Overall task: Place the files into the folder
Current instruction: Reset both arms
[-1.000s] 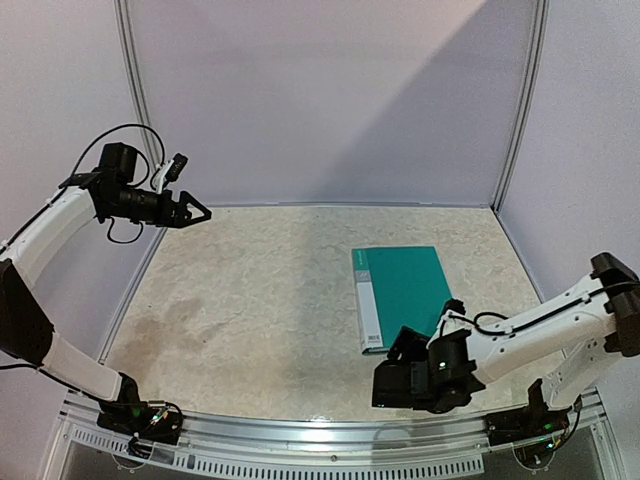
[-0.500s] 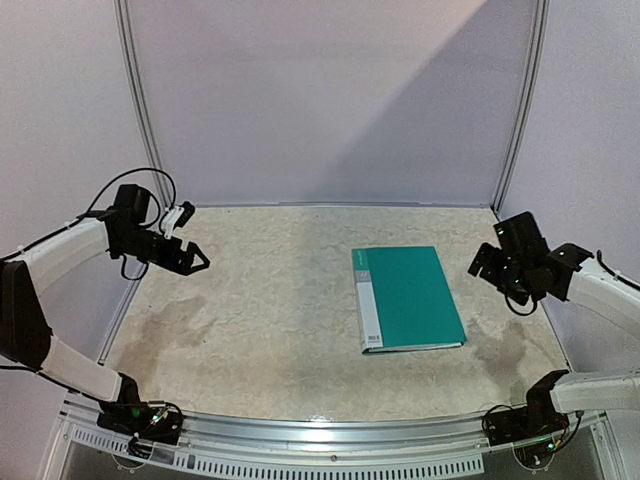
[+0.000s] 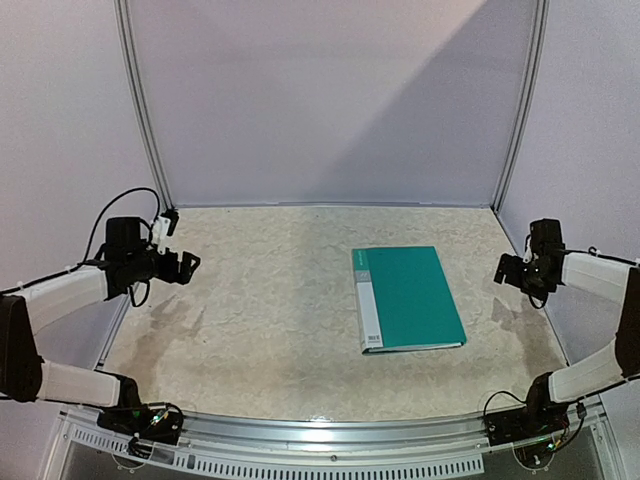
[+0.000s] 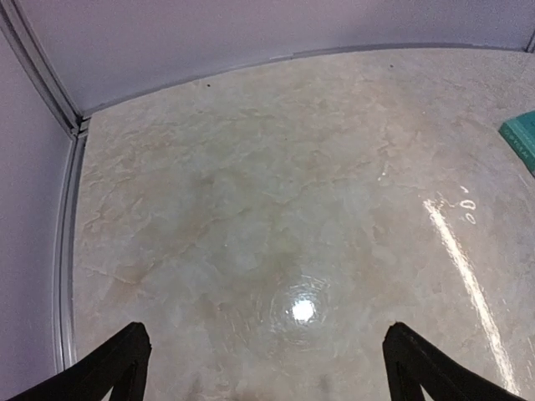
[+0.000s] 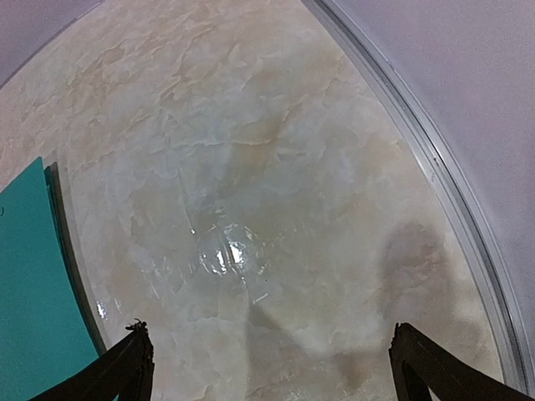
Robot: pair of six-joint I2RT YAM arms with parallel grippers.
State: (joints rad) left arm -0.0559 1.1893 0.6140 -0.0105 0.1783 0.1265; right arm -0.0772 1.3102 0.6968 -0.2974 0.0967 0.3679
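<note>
Teal folder [image 3: 408, 298] lies shut, files perhaps inside; park the released left fingers [image 4: 113, 368] and right fingers [image 5: 125, 368] well clear.

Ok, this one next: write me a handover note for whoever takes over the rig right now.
Left gripper: open, empty, above the table's left edge.
Right gripper: open, empty, at the right edge, clear of the teal folder.
The teal folder lies closed and flat, right of centre, white spine strip on its left.
Files: no loose sheets in view; whether they are inside cannot be seen.
Left to do: check the folder's contents.
</note>
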